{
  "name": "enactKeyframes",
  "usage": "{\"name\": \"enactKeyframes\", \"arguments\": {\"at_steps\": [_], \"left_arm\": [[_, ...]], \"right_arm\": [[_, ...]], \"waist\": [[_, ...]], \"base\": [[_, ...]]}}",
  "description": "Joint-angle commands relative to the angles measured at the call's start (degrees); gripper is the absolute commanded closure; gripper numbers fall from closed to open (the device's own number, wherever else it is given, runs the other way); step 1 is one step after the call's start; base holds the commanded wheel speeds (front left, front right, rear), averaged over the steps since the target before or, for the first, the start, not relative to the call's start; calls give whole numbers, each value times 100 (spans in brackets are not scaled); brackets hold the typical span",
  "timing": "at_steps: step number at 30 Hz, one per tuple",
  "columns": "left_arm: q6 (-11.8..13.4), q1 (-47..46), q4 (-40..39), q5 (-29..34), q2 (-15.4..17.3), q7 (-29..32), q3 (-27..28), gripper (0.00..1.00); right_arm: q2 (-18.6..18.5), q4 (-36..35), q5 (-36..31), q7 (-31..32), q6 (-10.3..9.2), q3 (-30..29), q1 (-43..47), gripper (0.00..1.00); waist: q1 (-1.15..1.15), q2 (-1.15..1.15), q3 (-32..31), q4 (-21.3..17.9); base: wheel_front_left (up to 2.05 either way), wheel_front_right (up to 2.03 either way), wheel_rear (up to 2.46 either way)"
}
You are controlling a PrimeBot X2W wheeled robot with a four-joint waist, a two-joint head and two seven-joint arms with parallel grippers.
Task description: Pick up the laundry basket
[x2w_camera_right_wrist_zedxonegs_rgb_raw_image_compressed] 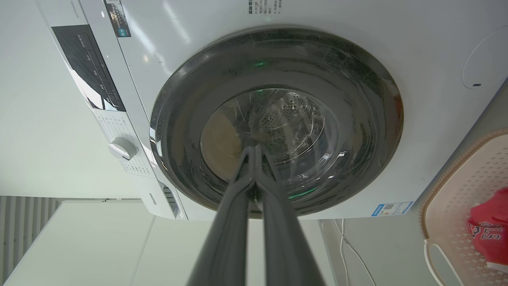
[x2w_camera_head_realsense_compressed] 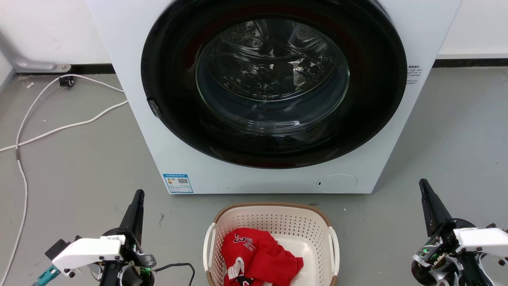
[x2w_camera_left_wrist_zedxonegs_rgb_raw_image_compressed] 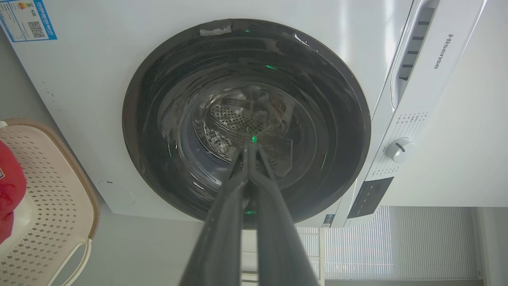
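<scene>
laundry basket (x2w_camera_head_realsense_compressed: 274, 221) on floor (x2w_camera_head_realsense_compressed: 79, 167) just before washer (x2w_camera_head_realsense_compressed: 246, 180), midway between left gripper (x2w_camera_head_realsense_compressed: 138, 195) and right gripper (x2w_camera_head_realsense_compressed: 424, 184), both well apart, fingers pressed together holding nothing, one white handle (x2w_camera_head_realsense_compressed: 207, 246) facing each arm

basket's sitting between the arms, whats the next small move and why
Probably open both and bring them inward toward the handles. The left end effector and right end effector are shut, wide of the basket and pointing at the washer. One white handle faces each side, ungripped.
</scene>
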Motion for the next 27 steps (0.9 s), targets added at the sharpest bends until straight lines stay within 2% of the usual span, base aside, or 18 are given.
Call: {"name": "enactKeyframes", "arguments": {"at_steps": [1, 27], "left_arm": [[-17, -57, 8, 14, -7, 24, 15, 100], [-17, -60, 9, 40, -22, 41, 38, 100]], "right_arm": [[19, 8, -33, 6, 0, -7, -56, 100], [35, 9, -40, 30, 0, -30, -59, 100]], "waist": [[0, 0, 0, 0], [0, 0, 0, 0]], "base": [[0, 0, 0], [0, 0, 0]]}}
